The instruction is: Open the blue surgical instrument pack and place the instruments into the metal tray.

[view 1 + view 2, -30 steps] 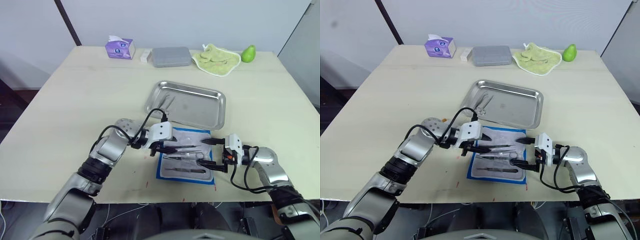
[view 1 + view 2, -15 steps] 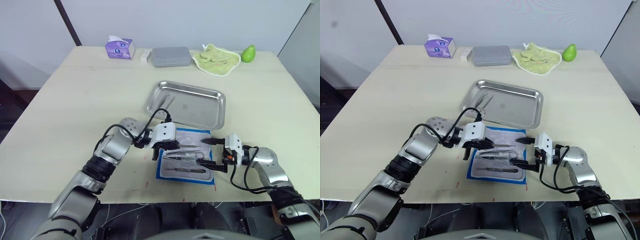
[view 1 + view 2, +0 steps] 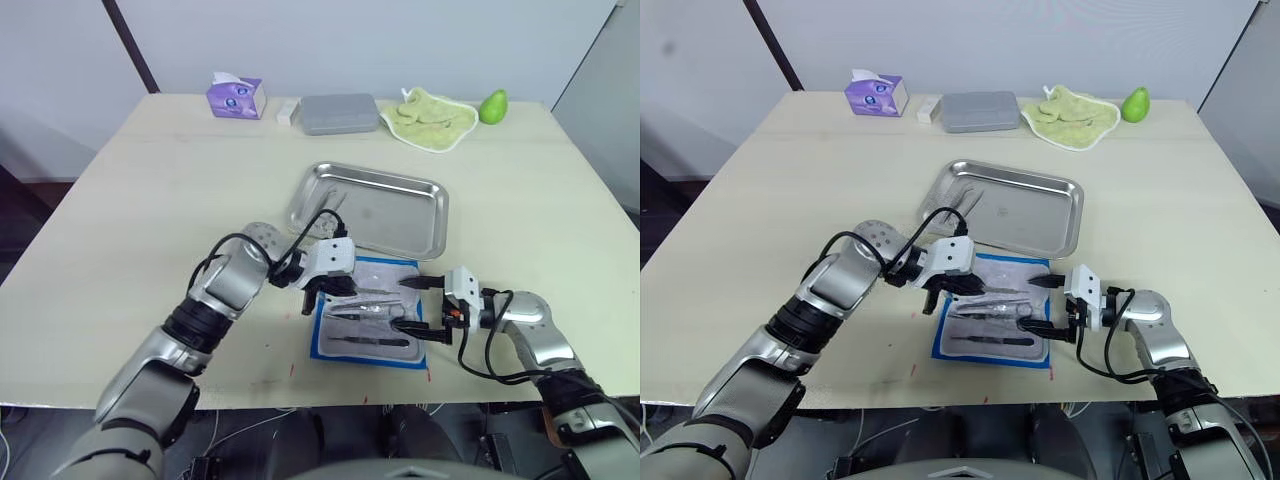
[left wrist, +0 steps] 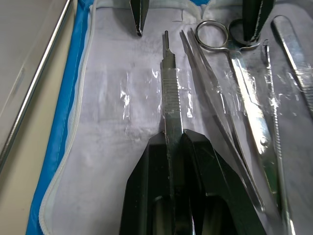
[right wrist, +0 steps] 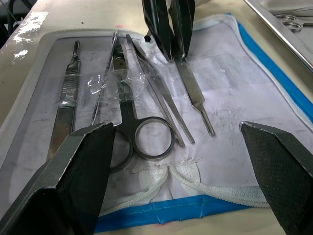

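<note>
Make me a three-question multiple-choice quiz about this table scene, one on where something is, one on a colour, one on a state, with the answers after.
1. Where is the metal tray relative to the blue surgical instrument pack?
A. Beyond it, toward the table's far edge
B. Under it
C. On the floor

2. What colour is the rectangular box near the table's far edge?
A. Red
B. Grey
C. Yellow

3. What is the left hand doing?
A. Hanging wide open above the tray
B. Shut on a slim flat steel handle in the pack
C. Holding the tissue box

Answers:
1 A: the metal tray lies just past the open blue surgical instrument pack.
2 B: the box between the tissue box and the green cloth is grey.
3 B: the left hand has its fingers closed around the handle, which lies on the pack's lining.
</note>
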